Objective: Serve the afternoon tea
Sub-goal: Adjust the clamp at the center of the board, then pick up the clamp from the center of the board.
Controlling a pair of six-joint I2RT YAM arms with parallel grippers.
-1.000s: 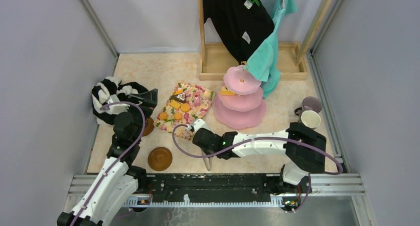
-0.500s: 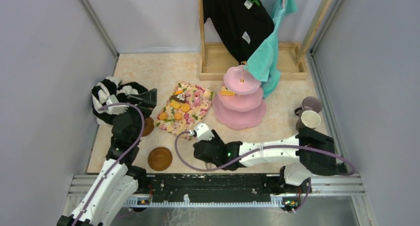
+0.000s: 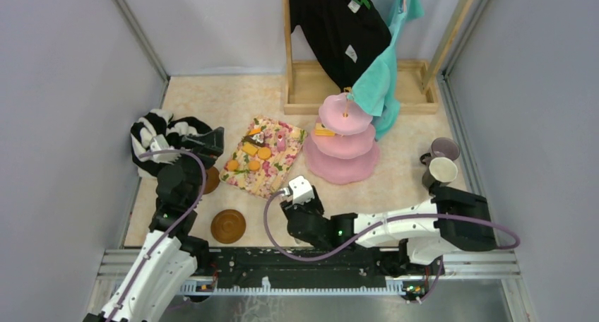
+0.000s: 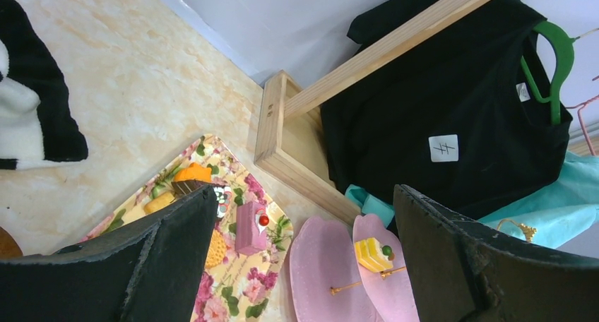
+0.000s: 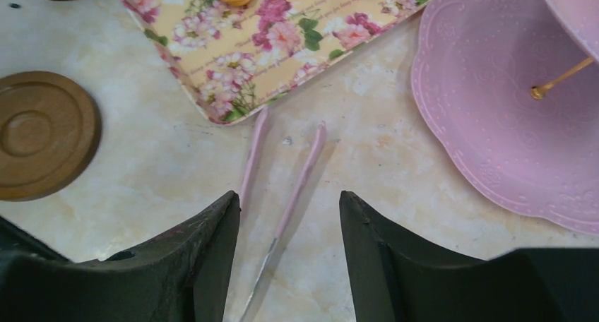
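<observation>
The pink three-tier cake stand (image 3: 342,144) stands mid-table with one yellow pastry (image 3: 323,130) on its middle tier. Orange, yellow and pink pastries (image 3: 253,152) lie on the floral tray (image 3: 272,181). One brown saucer (image 3: 228,225) sits near the front; another (image 3: 211,181) is half hidden by my left arm. The lilac mug (image 3: 444,149) and cream mug (image 3: 443,170) stand at right. My right gripper (image 5: 289,202) is open low over two pink-handled utensils (image 5: 302,168) on the table. My left gripper (image 4: 304,195) is open and empty, up above the tray's left side.
A black-and-white striped garment (image 3: 150,142) lies at far left. A wooden rack (image 3: 311,89) at the back holds a black shirt (image 3: 339,25) and a teal cloth (image 3: 378,82) hanging close over the stand. Grey walls close both sides.
My right gripper has opened and risen, leaving the pink-handled utensils on the table. The left arm has barely moved.
</observation>
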